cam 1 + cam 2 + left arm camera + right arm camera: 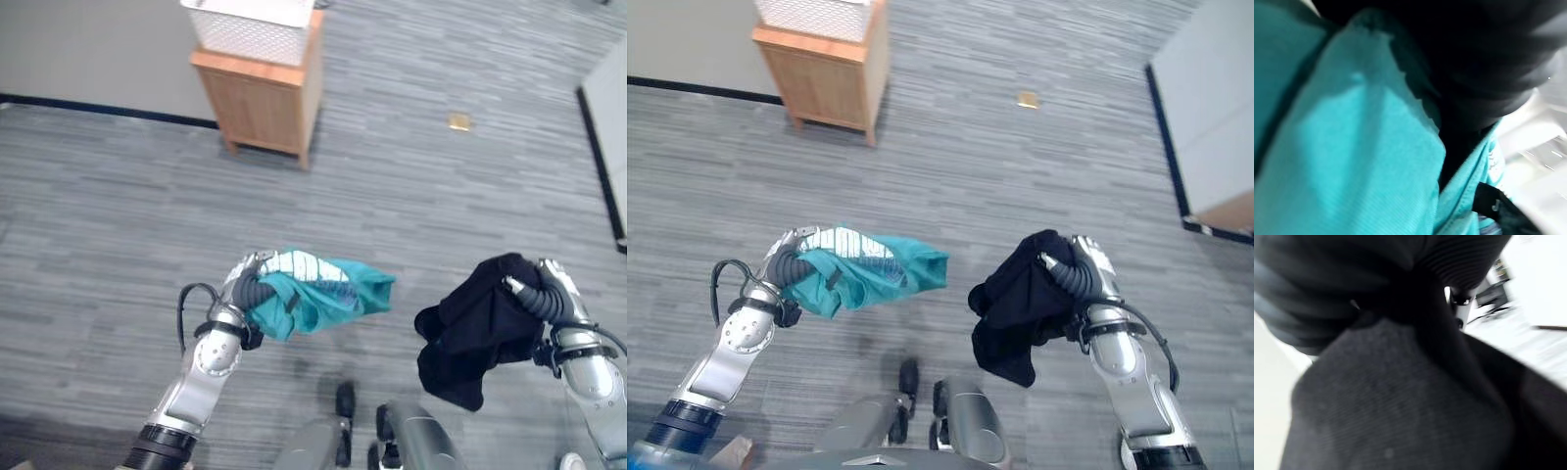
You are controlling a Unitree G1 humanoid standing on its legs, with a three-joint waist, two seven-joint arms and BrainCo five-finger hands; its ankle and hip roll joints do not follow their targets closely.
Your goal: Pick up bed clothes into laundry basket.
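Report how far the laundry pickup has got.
Done: both garments are off the floor. In hand: the left hand grips a teal garment, and the right hand grips a black garment. Left: neither is in the white laundry basket, which sits on a wooden cabinet farther ahead, so carrying and dropping remain.

Open grey floor (411, 196) lies between me and the cabinet (265, 98), nothing standing on it but a small tan scrap (458, 121) well right of the cabinet. The white basket (253, 29) sits on top of the cabinet, so I must come in over its rim. A wall (88, 49) backs the cabinet's left. A white panel (1205, 117) bounds the floor far right of the cabinet.
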